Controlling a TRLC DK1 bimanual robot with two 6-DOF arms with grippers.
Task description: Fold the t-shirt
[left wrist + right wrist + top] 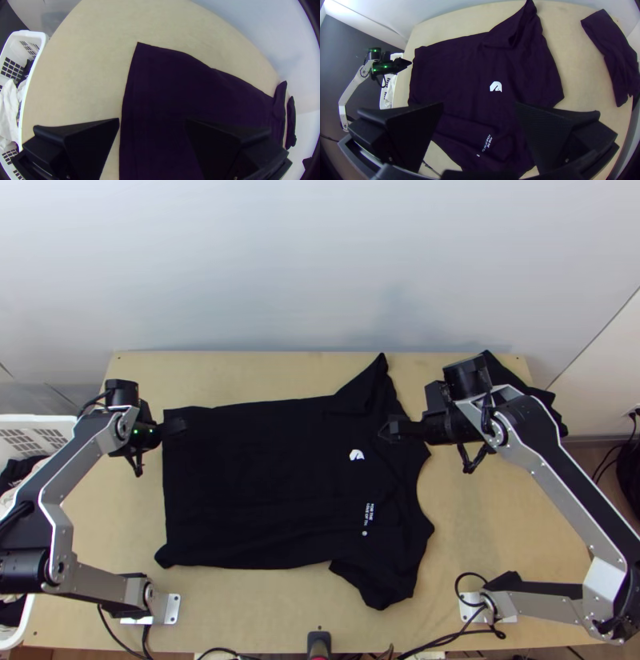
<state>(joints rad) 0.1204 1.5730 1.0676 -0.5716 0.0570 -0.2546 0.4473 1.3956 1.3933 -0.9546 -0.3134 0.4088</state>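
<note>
Looks ready for a first fold, with the shirt (272,492) spread mid-frame in the top view, left gripper (151,120) over its left end, right gripper (480,104) towards its right, both wide-fingered and empty. Calls next for pinching its upper edge and folding inward.

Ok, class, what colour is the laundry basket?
White; the laundry basket shows best in the left wrist view.

a lane opens over the flat black shirt (264,484) between the left claw (174,426) and the right claw (392,429), with bare table (256,612) on their near side; outward of the left claw stands a white basket (36,418), outward of the right a dark cloth (615,56), and past both rises the wall (264,276)
</note>
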